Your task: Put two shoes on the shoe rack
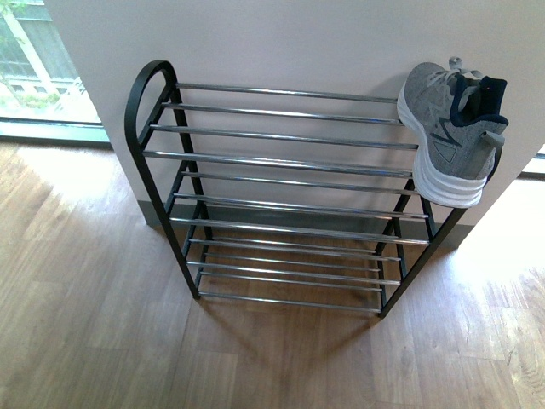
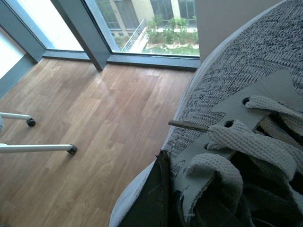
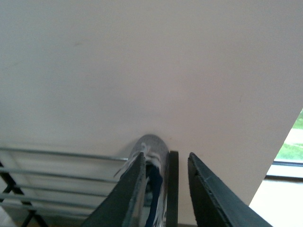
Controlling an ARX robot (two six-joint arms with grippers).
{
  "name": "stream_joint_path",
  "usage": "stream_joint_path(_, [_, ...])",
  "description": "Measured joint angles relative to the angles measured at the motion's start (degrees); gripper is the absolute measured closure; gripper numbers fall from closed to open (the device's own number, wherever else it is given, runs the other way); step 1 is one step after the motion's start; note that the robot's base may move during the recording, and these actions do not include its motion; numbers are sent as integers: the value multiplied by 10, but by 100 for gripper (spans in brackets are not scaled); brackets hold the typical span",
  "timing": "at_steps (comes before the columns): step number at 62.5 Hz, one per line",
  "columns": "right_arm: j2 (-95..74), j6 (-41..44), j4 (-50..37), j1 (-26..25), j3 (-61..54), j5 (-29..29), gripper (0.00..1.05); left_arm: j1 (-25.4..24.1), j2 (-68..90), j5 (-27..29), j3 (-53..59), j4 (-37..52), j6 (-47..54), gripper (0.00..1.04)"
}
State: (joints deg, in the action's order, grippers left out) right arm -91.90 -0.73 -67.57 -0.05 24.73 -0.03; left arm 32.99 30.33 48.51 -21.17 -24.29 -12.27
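wood floor (image 1: 85, 324), pale wall (image 1: 298, 43), rack (image 1: 281, 136) set against it; one shoe (image 1: 451, 128) is up, the other not yet.
right claw (image 3: 166, 161) is spread and pinches nothing. the grey shoe sits just ahead of its tips, on the rack's top bars at the end by the black side frame. it is tilted rather than flat, likely propped between bars and wall. second shoe (image 2: 246, 94) fills the left wrist view, laces up, hard against the left claw and above the floor by the window (image 2: 156, 19). that claw is shut, and the shoe is so close that i judge it carried. the likely next spot is the bare bars beside the first shoe.
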Motion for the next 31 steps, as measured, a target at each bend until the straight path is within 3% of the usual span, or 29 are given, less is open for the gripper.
stream_joint_path(9, [49,5,2,0,-61,0,103,0,0,0,0,0,0,104])
stream_joint_path(31, [216,5,61,0,-167,0,103,0,0,0,0,0,0,104])
